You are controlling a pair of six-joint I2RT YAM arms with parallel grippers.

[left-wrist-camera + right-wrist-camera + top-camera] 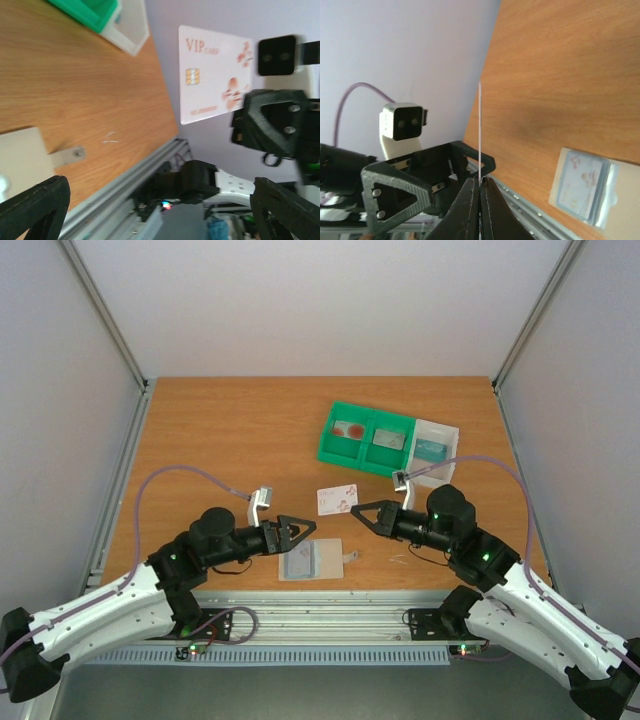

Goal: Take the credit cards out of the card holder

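End effector on the left (pixel 305 533) gapes wide, empty; holder (pixel 310 560) flat on the bench (pixel 220 440) just beneath, long axis left-right (another card (pixel 580 186) inside). White card (pixel 337 499) hangs midair, pinched by the closed right end effector (pixel 354 508); green bin (pixel 335 455) at the back, just right of centre, nearer that arm.

Grippers: two. Left gripper (pixel 308 533), right gripper (pixel 357 508).
Card holder (pixel 310 560): one.
Green bin (pixel 338 455): one, two compartments.
White tray (pixel 450 440): one.
Credit cards in sight: five. VIP card (pixel 337 499), one. Red-marked card (pixel 350 429), one. Greyish card (pixel 388 439), one. Teal card (pixel 432 449), one. Pale card (pixel 580 187) inside holder, one showing; any stacked behind it uncountable.
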